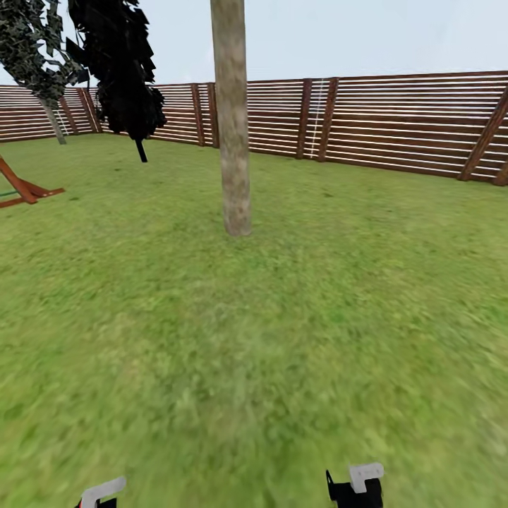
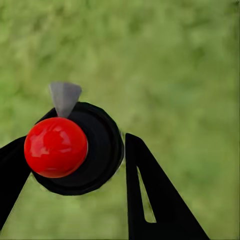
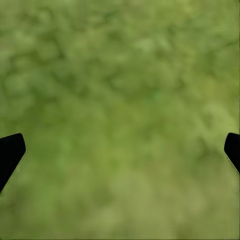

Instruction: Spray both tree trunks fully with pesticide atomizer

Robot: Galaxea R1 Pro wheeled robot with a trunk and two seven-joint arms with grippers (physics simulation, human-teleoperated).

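The left gripper (image 2: 75,165) fingers clamp the pesticide atomizer (image 2: 75,150); the right gripper (image 3: 120,150) fingers are spread empty. The tree trunk (image 1: 233,141) ahead remains unsprayed.

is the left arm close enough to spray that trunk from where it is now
Probably not yet. The left gripper holds the atomizer, but open lawn separates it from the tree trunk; nothing blocks the way.

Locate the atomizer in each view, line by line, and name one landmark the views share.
Head view: I can't pick out the atomizer; a tree trunk stands ahead on the lawn.
Left wrist view: the atomizer, with its red ball, black round body and grey nozzle, sits between the left gripper fingers.
Right wrist view: not in it; the right gripper is open over grass.
Shared landmark: the lawn.
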